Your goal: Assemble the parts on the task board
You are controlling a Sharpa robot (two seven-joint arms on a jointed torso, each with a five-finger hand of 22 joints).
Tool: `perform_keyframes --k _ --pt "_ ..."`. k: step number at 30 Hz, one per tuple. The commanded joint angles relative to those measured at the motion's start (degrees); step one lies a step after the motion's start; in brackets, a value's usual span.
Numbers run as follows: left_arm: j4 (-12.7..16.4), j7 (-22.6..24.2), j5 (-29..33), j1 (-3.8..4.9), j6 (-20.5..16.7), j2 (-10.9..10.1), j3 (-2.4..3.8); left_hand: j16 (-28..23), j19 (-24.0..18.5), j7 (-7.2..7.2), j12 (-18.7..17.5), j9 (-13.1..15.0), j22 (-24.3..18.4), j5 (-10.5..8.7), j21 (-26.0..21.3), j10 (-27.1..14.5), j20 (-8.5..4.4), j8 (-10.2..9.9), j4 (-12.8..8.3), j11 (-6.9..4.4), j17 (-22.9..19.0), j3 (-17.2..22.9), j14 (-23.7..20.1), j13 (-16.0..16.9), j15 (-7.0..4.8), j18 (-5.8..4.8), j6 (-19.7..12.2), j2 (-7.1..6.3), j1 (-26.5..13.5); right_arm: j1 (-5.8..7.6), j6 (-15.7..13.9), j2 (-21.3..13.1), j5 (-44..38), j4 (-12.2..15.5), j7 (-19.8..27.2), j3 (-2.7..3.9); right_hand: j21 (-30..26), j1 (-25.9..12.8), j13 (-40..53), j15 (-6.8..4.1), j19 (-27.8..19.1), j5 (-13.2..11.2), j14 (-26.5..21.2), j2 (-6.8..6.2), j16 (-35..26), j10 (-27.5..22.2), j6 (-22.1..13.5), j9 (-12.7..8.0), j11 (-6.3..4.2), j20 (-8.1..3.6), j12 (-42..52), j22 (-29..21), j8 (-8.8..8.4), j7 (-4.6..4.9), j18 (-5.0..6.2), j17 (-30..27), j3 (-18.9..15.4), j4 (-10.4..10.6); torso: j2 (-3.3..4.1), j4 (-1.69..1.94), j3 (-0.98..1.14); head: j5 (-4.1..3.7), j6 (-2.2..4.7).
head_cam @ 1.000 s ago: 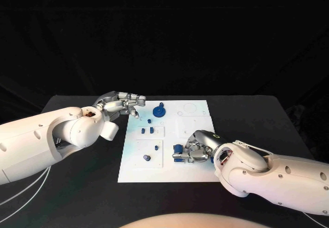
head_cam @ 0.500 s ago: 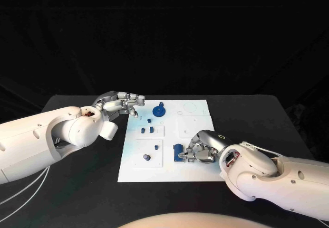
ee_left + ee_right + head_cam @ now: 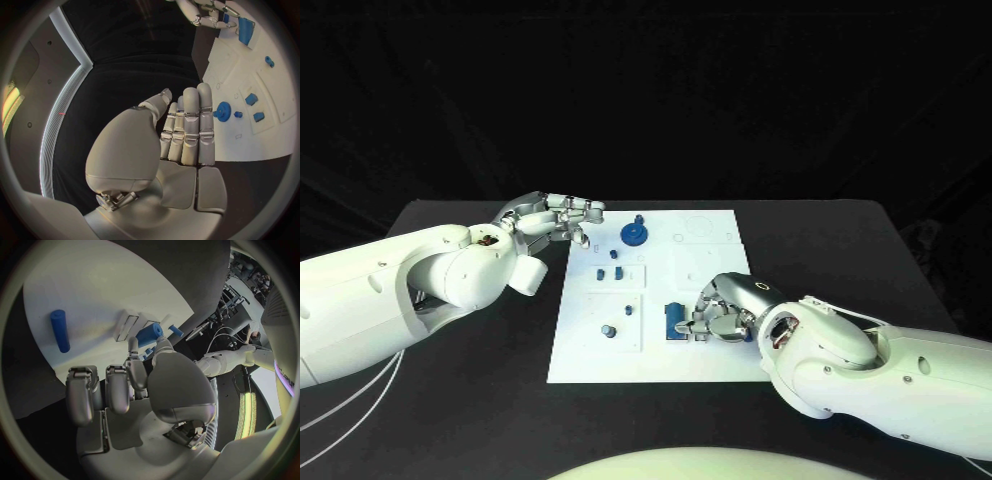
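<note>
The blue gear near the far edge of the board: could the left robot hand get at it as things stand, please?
Probably yes. The left robot hand holds nothing and sits just beside the blue gear, with only bare task board between them.

Head camera looks down; wrist cameras share the task board (image 3: 711, 370).

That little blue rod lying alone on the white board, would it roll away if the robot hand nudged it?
Probably: the blue rod looks round and lies flat on the smooth white board, so a sideways push would likely roll it. It looks stiff and light, probably plastic.
</note>
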Motion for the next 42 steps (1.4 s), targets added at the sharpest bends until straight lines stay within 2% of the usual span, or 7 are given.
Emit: perform_keyframes --k 1,10,19,29,35,39,42 --pt "0.16 0.13 -0.03 0.06 0.91 0.04 0.03 0.27 0.4 0.01 0.38 -0.05 -0.05 -0.21 -0.27 -0.26 0.19 0.32 0.09 0.0 -0.05 -0.41 -0.09 -0.03 0.28 0.81 -0.44 0.4 0.02 -0.07 1.01 0.16 -1.19 -0.65 -0.28 -0.04 0.27 0.62 0.13 -0.41 4.57 0.35 3.85 0.57 0.31 0.46 -0.05 0.1 0.14 -0.45 0.38 14.12 0.3 -0.34 -0.96 3.5 -0.07 -0.01 0.0 -0.01 0.01 -0.02 -0.11" --pt "0.09 -0.02 -0.03 0.06 0.9 -0.06 0.03 0.27 0.4 0.01 0.38 -0.05 -0.05 -0.21 -0.27 -0.26 0.19 0.32 0.09 0.0 -0.05 -0.41 -0.09 -0.03 0.28 0.81 -0.44 0.4 0.02 -0.07 1.73 0.07 -1.09 -0.41 0.36 -0.04 0.26 1.37 0.28 -0.44 4.56 0.76 3.85 0.3 0.34 0.52 -0.12 0.19 0.1 -0.49 0.45 14.11 0.39 -0.37 -0.96 3.53 -0.49 -0.23 -0.02 -0.12 0.03 0.12 -0.14" --pt "0.02 -0.1 -0.03 0.06 0.88 -0.17 0.02 0.28 0.42 0.0 0.41 -0.06 -0.07 -0.21 -0.3 -0.28 0.19 0.35 0.11 0.0 -0.07 -0.41 -0.1 -0.04 0.28 0.81 -0.44 0.48 0.03 -0.08 2.33 -0.42 -1.07 0.11 0.67 -0.04 -0.01 2.91 0.25 -0.42 4.44 0.77 3.81 -0.32 0.27 0.39 -0.33 0.32 0.14 -0.5 0.21 14.03 0.48 -0.32 -0.9 3.42 -1.14 -0.75 0.0 -0.05 -0.01 -0.05 -0.2" --pt "0.06 -0.11 -0.03 0.06 0.91 -0.15 0.02 0.28 0.42 0.0 0.41 -0.06 -0.07 -0.21 -0.3 -0.28 0.19 0.35 0.11 0.0 -0.07 -0.41 -0.1 -0.04 0.28 0.81 -0.44 0.48 0.03 -0.08 1.79 -0.01 -1.26 -0.78 0.22 -0.04 0.11 3.9 0.5 -0.43 4.49 0.87 3.81 0.28 0.3 0.48 -0.29 0.42 0.13 -0.5 0.4 14.07 0.61 -0.33 -0.92 3.49 -1.11 -0.87 -0.02 0.03 0.0 -0.11 -0.24" --pt "0.04 -0.09 -0.03 0.06 0.9 -0.13 0.02 0.28 0.42 0.0 0.41 -0.06 -0.07 -0.21 -0.3 -0.28 0.19 0.35 0.11 0.0 -0.07 -0.41 -0.1 -0.04 0.28 0.81 -0.44 0.48 0.03 -0.07 1.19 -0.27 -1.53 -0.74 0.21 -0.04 0.09 3.91 0.53 -0.43 4.48 0.91 3.81 0.42 0.3 0.49 -0.28 0.43 0.13 -0.5 0.43 14.06 0.62 -0.33 -0.92 3.48 -1.12 -0.81 0.01 -0.05 0.02 -0.06 -0.15" --pt "0.01 -0.05 -0.03 0.06 0.91 -0.1 0.01 0.28 0.42 0.0 0.41 -0.06 -0.07 -0.21 -0.3 -0.28 0.19 0.35 0.11 0.0 -0.07 -0.41 -0.1 -0.04 0.28 0.81 -0.44 0.48 0.03 0.01 -0.33 -1.87 -1.45 0.06 0.75 -0.03 -0.35 4.68 -0.41 -0.38 4.3 1.55 3.74 0.84 0.13 -0.12 -0.86 0.34 0.22 -0.49 -0.93 13.93 0.33 -0.19 -0.82 3.21 -1.18 -0.84 -0.04 -0.11 0.04 -0.56 0.05" --pt "-0.01 -0.04 -0.03 0.06 0.89 -0.1 0.0 0.28 0.42 0.0 0.41 -0.06 -0.07 -0.21 -0.3 -0.28 0.19 0.35 0.11 0.0 -0.07 -0.41 -0.1 -0.04 0.28 0.81 -0.44 0.48 0.03 0.55 -1.46 -3.99 -1.15 0.94 1.67 -0.02 -0.4 5.73 -0.57 -0.15 4.28 2.42 3.72 1.05 0.08 -0.34 -1.96 0.02 0.54 -0.36 -1.3 13.92 -0.47 0.24 -0.82 3.13 -1.29 -1.01 -0.07 -0.15 0.03 -1.11 0.16"
